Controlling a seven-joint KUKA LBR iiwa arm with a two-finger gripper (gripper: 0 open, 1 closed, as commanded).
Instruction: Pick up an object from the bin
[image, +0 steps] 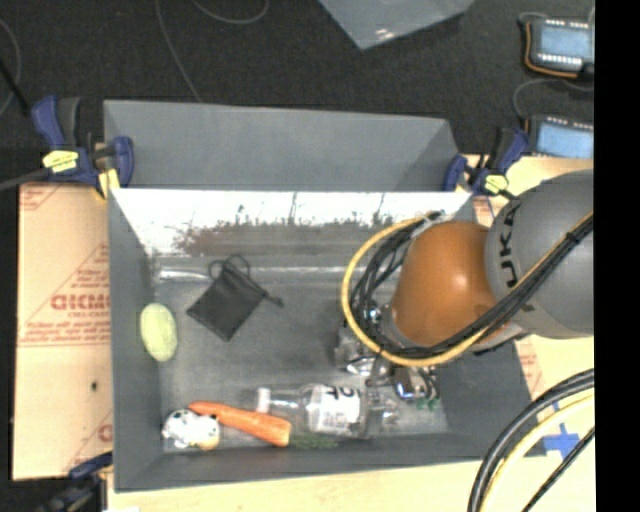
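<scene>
1. Five loose things lie in the bin (300, 215). A pale green oval lump (158, 332) sits by the left wall and a black drawstring pouch (228, 305) lies nearer the middle. Along the near wall are a small white spotted toy (190, 430), an orange carrot (250, 424) and a clear bottle (325, 408) with a white label.
2. The pincer (385, 385) hangs low under the arm's orange cover (440, 285), toward the near right corner and just beside the bottle's right end. Cables and metal parts crowd it, so I cannot tell whether it is open or closed, or whether it has hold of anything.
3. The bottle lies on its side along the near wall, with its other end close to the carrot.
4. It is probably light, thin-walled and smooth, so it may roll, dent or slip out under a hard squeeze.
5. The best hold looks to be across the labelled middle, crosswise to its length, with modest pressure.
6. The near wall leaves little room on that side.
</scene>
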